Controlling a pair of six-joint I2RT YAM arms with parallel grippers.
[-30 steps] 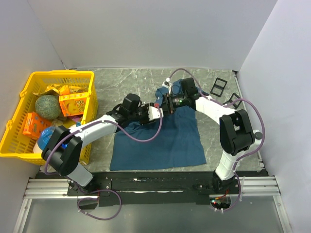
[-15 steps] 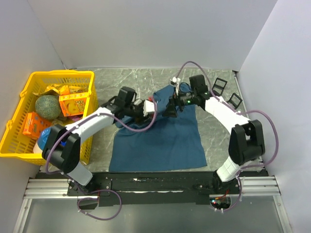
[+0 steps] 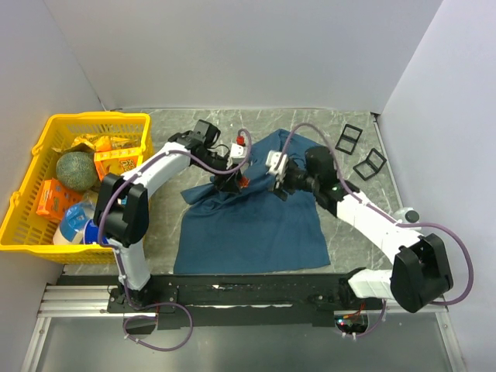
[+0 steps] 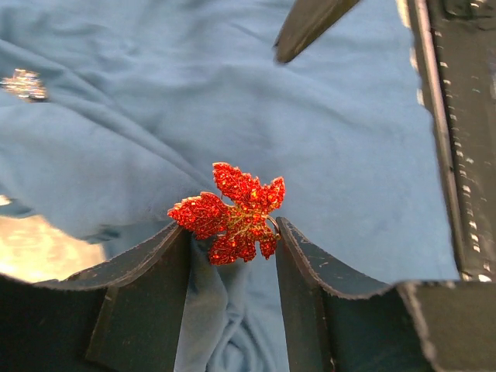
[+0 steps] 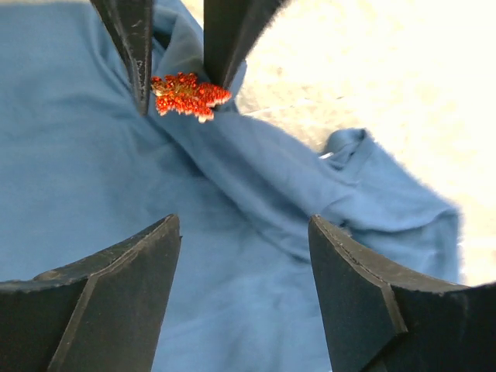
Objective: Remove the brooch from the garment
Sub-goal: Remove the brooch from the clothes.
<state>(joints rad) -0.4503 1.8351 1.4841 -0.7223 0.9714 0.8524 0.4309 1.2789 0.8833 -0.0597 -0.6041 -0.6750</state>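
Observation:
The garment [image 3: 256, 225] is a dark teal-blue T-shirt spread on the table, bunched up at its upper left. The brooch [image 4: 232, 213], a glittering red leaf, sits on a raised fold of the cloth. My left gripper [image 4: 231, 232] is shut on the brooch, one fingertip touching each side, with the fold running down between the jaws. From above, the brooch [image 3: 242, 182] shows as a red speck at my left gripper [image 3: 236, 178]. My right gripper [image 5: 244, 225] hovers open over the shirt just to the right, with nothing between its fingers. It looks at the brooch [image 5: 186, 94].
A yellow basket [image 3: 46, 132] with a melon and snack packs stands at the left. Two black square frames [image 3: 349, 139] lie at the back right. A small silvery sparkling piece [image 4: 23, 84] lies on the cloth beyond the brooch.
My right gripper has opened and drawn back to the right and nearer, away from the brooch. The left arm swung its elbow toward the back while its jaws stayed on the brooch.

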